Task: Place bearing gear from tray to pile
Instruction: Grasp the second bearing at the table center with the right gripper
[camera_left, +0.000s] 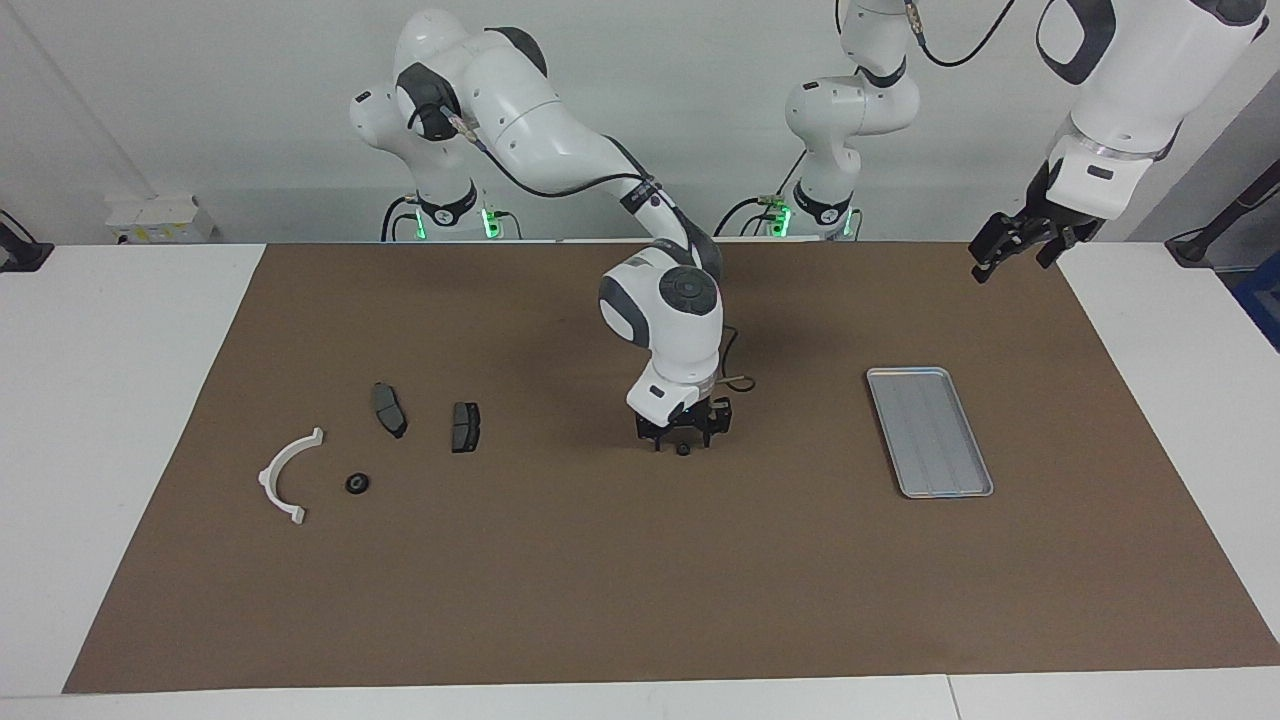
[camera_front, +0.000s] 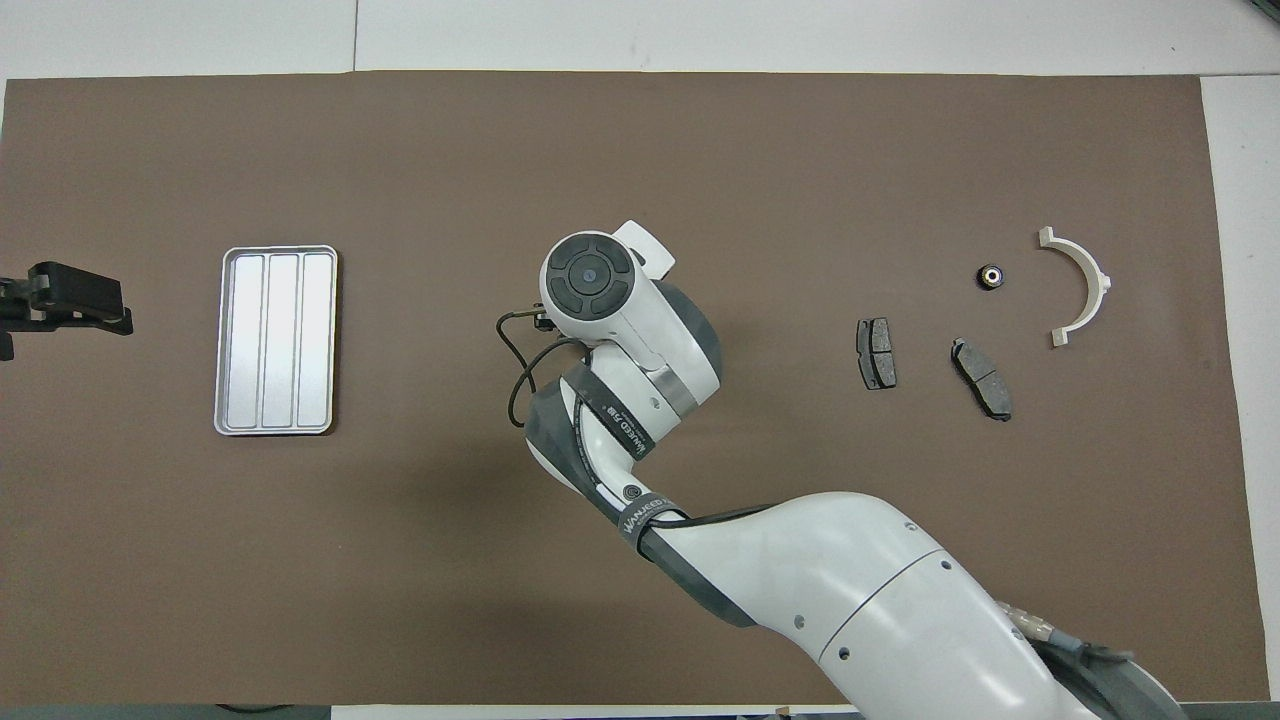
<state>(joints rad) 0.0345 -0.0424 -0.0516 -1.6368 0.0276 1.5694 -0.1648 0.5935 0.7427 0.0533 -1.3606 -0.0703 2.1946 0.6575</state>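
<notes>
Brown matting (camera_left: 560, 600) covers a white table, with both robot bases against a pale wall. Seen from across the table, the right gripper (camera_left: 683, 440) is down at the mat in the middle of the table, fingers pointing downward on either side of a small dark bearing gear (camera_left: 683, 450) that lies on the mat. Whether the fingers are touching or gripping it cannot be told. From overhead, the right arm's wrist (camera_front: 600, 290) covers both this gripper and the gear, so neither shows there.

A silver ribbed tray (camera_left: 930, 432) lies toward the left arm's end of the table, well apart from the gear. The overhead view shows it holding nothing.

Toward the right arm's end lies the pile: a white curved bracket (camera_left: 285, 475), two dark brake pads (camera_left: 389, 409) side by side, and a second small bearing gear (camera_left: 356, 484) beside the bracket. The overhead view shows a pale centre in this second gear (camera_front: 990, 276).

The left gripper (camera_left: 1010, 250) waits in the air over the mat's edge at its own end, fingers apart. Overhead, only its dark tip (camera_front: 70, 300) shows at the frame edge.
</notes>
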